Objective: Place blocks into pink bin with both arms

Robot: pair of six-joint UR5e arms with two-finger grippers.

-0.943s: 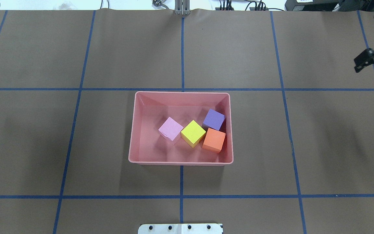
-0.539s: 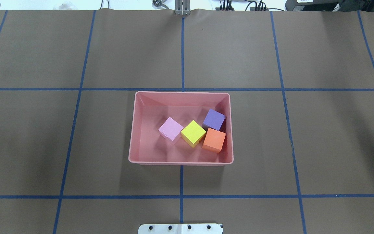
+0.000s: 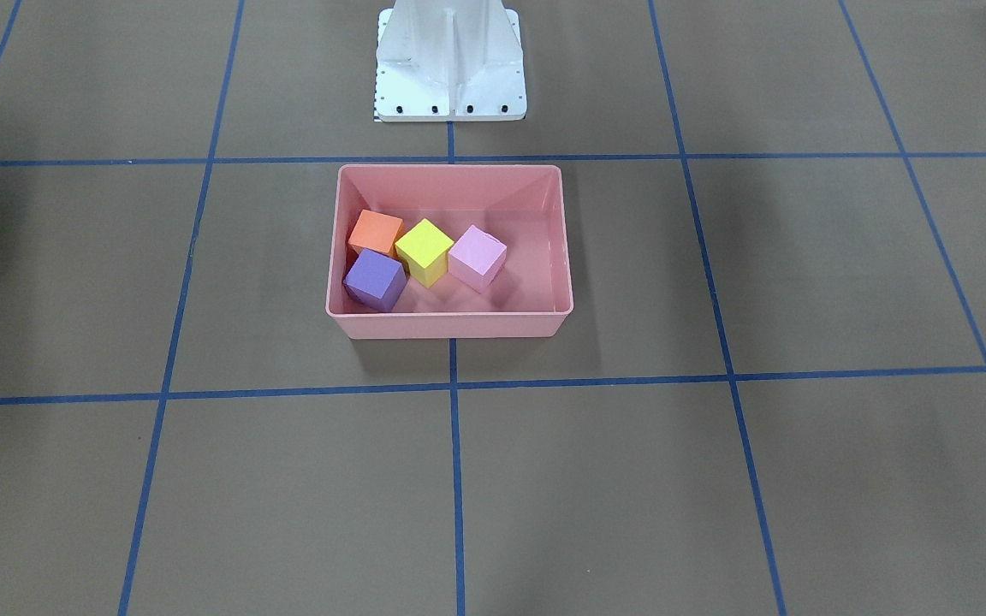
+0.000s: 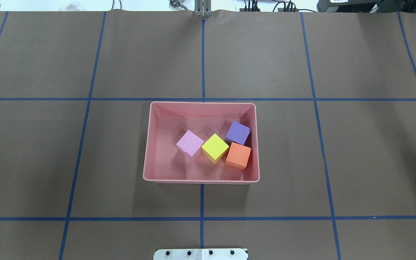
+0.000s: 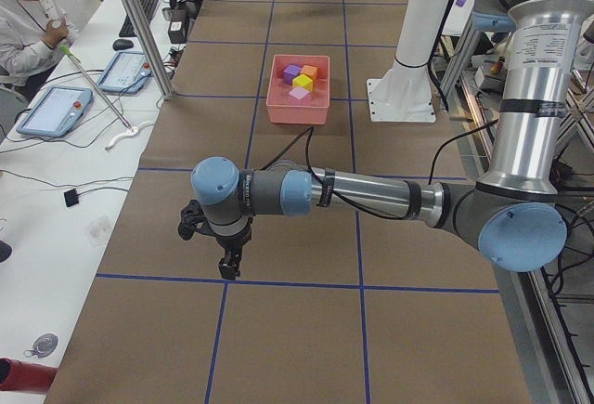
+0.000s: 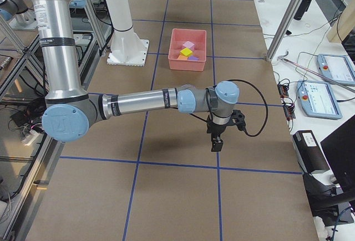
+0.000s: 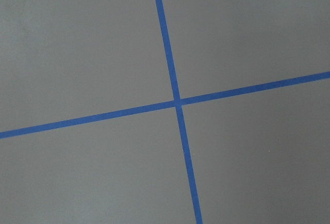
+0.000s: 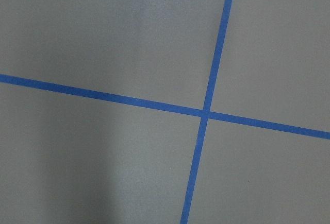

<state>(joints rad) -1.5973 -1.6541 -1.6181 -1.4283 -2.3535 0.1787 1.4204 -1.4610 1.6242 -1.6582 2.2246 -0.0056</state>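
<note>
The left pincer (image 5: pixel 225 267) shows to you only in the left side view, hanging high over the worktop (image 5: pixel 278 348) near a tape line (image 5: pixel 306 283). From that view you cannot tell whether it is released or clenched. The right pincer (image 6: pixel 216 144) shows in the right side view and at the top edge of the left one, also high over the worktop near a tape line, and its state cannot be told either. Both hang well apart from the bin (image 4: pixel 202 103).

Use the overhead and front views for the bin's contents. All four blocks lie on its floor. The pink block (image 4: pixel 190 143) touches the yellow block (image 4: pixel 215 147), which touches the orange block (image 4: pixel 238 155). The purple block (image 4: pixel 237 132) sits just beside the orange one. Orange and purple lie close to the wall on the robot's right.

Each wrist view gives you only a tape crossing (image 7: pixel 177 103) on the worktop.

The side views add the white pedestal (image 5: pixel 404 97) near the bin, an operator (image 5: pixel 23 14) at a side bench, and pendants (image 6: pixel 334 66) on the benches.

Lettering on the left arm (image 5: pixel 249 190) is too small to read.
</note>
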